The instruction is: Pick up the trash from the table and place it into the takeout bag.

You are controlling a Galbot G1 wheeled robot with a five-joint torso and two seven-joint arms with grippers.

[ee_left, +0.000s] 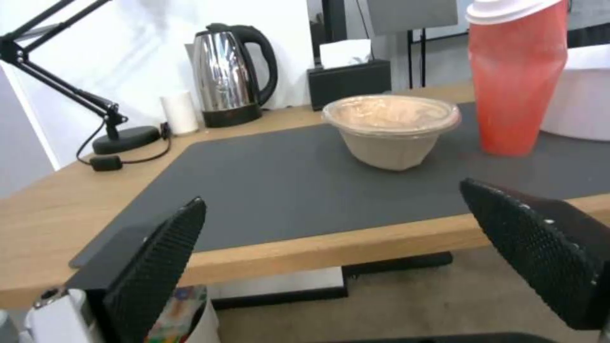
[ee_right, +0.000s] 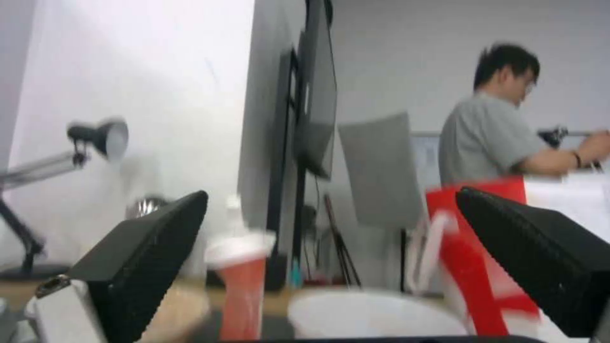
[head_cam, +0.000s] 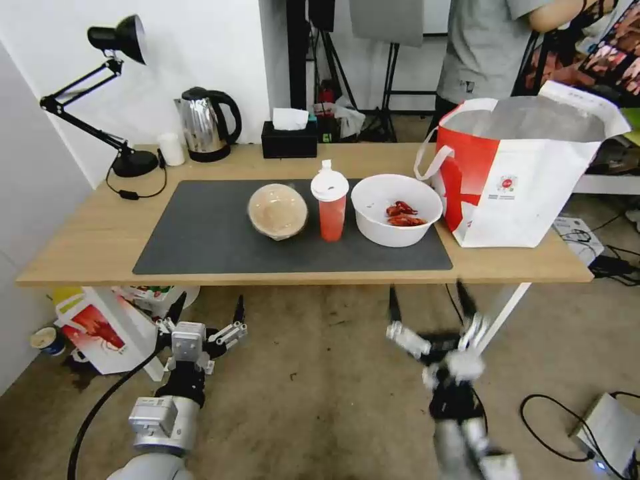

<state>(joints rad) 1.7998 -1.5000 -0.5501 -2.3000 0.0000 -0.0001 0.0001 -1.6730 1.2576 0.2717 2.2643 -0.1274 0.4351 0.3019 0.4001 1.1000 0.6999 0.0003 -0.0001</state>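
Both grippers, left (head_cam: 207, 312) and right (head_cam: 430, 300), hang spread and empty below the table (head_cam: 80, 247); we judge pickup unstarted: next, reach the white bowl (head_cam: 396, 210) beside the takeout bag (head_cam: 527, 173).

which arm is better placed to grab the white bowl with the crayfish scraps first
Likely the right. The right gripper, open, hangs below the table edge almost straight under the white bowl, next to the takeout bag. The left gripper, also open, sits nearer the beige bowl.

No writing can be read anywhere. The takeout bag (head_cam: 517, 180), at 2 o'clock on the table (head_cam: 87, 247), carries a small round red logo with illegible print beneath.
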